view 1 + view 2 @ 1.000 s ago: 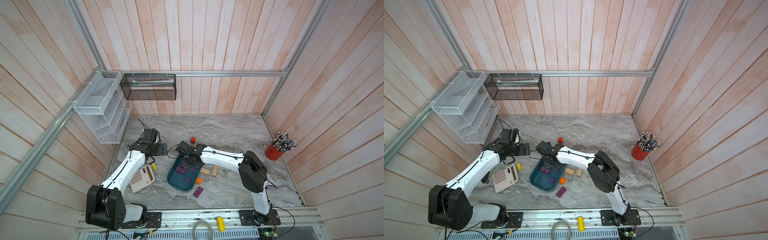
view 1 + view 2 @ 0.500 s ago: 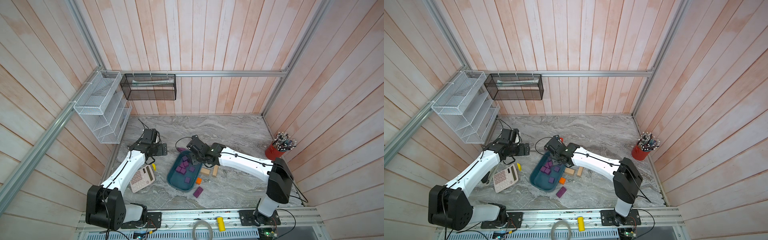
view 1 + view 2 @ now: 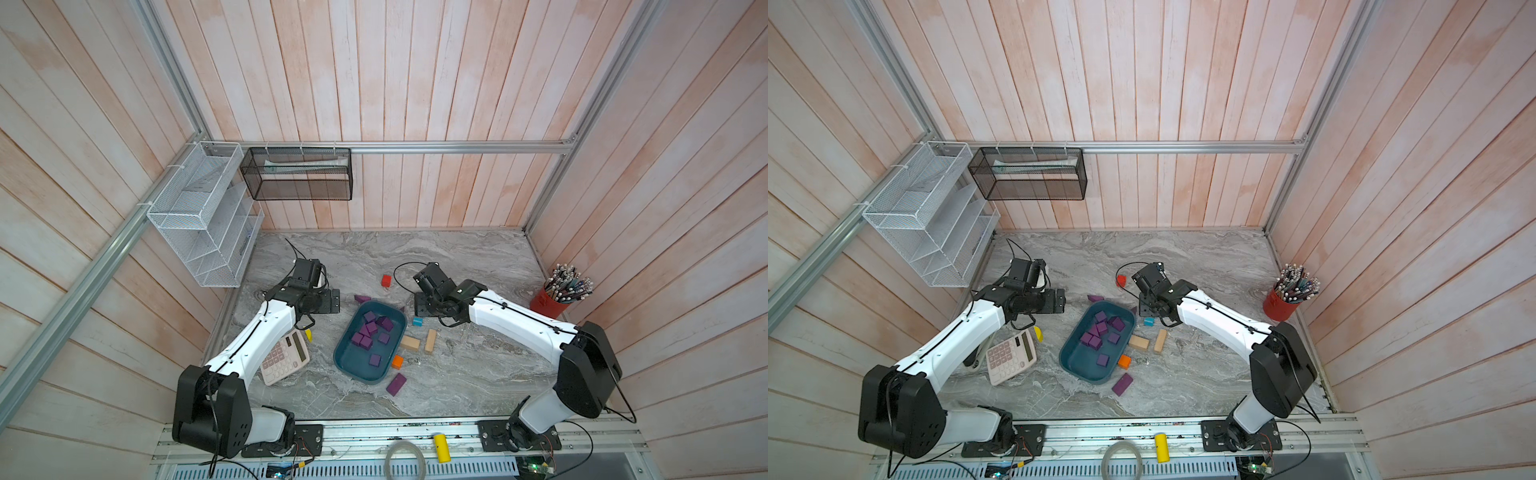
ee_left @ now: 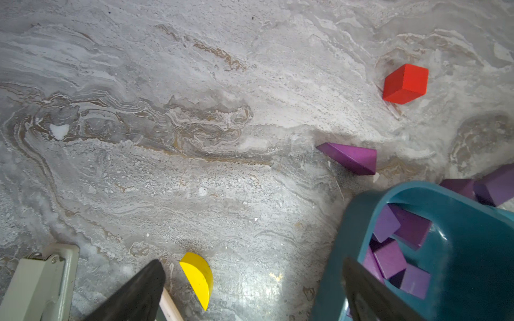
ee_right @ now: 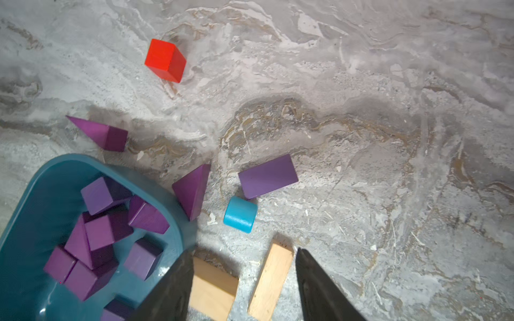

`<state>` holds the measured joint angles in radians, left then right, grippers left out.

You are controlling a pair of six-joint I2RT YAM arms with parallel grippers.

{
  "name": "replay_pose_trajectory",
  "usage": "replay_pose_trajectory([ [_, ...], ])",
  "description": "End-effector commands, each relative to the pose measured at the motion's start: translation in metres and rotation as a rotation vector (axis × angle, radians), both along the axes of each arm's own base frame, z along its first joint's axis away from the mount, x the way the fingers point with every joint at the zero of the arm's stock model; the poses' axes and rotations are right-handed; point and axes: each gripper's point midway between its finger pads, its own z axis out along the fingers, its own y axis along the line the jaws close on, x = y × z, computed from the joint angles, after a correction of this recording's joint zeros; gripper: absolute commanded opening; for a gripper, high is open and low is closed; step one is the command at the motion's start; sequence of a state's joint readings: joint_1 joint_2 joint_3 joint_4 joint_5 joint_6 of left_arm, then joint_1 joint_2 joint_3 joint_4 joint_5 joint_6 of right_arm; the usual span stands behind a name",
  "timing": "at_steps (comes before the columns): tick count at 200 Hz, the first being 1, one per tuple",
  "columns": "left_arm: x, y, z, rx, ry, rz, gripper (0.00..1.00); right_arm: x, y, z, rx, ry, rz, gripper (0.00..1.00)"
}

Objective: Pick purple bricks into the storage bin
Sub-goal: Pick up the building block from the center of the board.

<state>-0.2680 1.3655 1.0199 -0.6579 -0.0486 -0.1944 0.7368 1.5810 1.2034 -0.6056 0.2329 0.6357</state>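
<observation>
Right fingers [image 5: 317,289], half-open and empty, are now off the bin [image 5: 39,194], poised for the next bricks [image 5: 267,176] beside it; left fingers [image 4: 130,291] wide.

- storage bin [image 3: 352,368]: a shallow teal tray with rounded corners, lying flat and askew on the marble.
- purple bricks [image 3: 371,332]: about eight cubes and wedges are heaped at the bin's far end. A lone cube [image 3: 375,360] sits nearer its middle.
- Outside the bin:
  - A long wedge [image 5: 103,134] lies near the far rim.
  - A triangular brick [image 5: 192,189] sits just beside the rim.
  - A flat oblong [image 5: 268,176] lies near that brick.
  - A second oblong [image 3: 395,384] lies by the bin's near corner.
</observation>
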Motion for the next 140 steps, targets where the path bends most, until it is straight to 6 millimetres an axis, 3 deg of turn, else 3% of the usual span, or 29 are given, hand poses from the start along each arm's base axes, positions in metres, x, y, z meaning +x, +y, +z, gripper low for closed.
replay_pose_trajectory([
  [1, 0.002, -0.014, 0.007, -0.006, -0.017, -0.052, 1.0, 0.006, -0.002, -0.005, 0.035, 0.017, -0.022, 0.61],
  [91, -0.004, -0.033, 0.009, -0.015, -0.024, -0.117, 1.0, 0.038, -0.018, -0.023, 0.127, 0.145, -0.269, 0.61],
  [140, -0.004, -0.033, 0.012, -0.015, -0.034, -0.118, 1.0, 0.055, -0.006, -0.025, 0.247, 0.26, -0.5, 0.58],
])
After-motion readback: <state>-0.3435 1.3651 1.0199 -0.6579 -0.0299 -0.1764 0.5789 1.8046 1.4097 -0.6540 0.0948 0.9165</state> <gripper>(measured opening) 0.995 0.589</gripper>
